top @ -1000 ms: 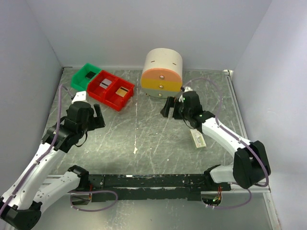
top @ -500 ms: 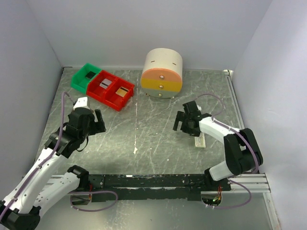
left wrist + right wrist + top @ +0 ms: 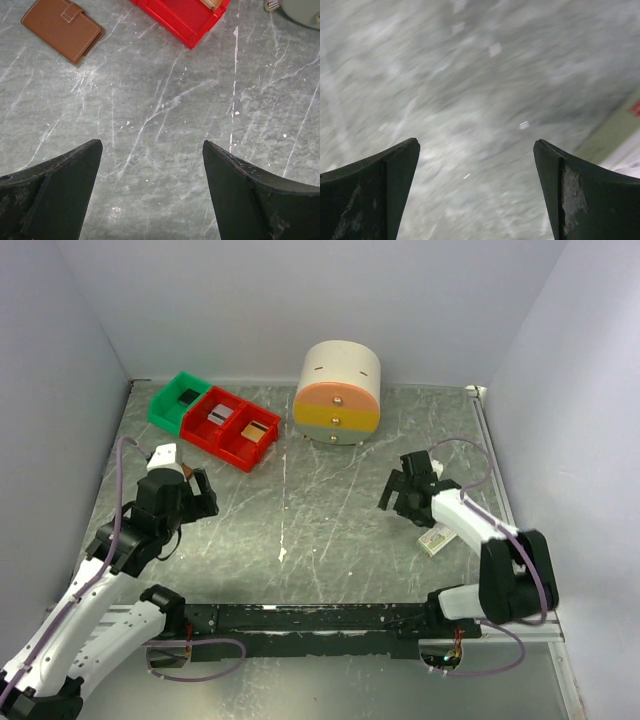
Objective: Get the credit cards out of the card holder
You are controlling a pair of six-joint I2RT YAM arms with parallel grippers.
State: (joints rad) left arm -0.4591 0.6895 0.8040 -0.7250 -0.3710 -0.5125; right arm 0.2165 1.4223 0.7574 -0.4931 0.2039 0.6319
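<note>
The card holder is a closed brown wallet with a strap, lying flat on the table at the top left of the left wrist view. In the top view the left arm hides nearly all of it. No credit cards show outside it. My left gripper is open and empty, held above bare table on the near side of the holder. My right gripper is open and empty over bare table at the right; its view is blurred.
A red bin and a green bin with small items stand at the back left; the red bin's corner shows in the left wrist view. A round drawer unit stands at the back. A cream box lies under my right forearm.
My right gripper has drawn back from the drawer unit, to the right and nearer. The cream box has shifted a little right. My left gripper has pulled back slightly.
</note>
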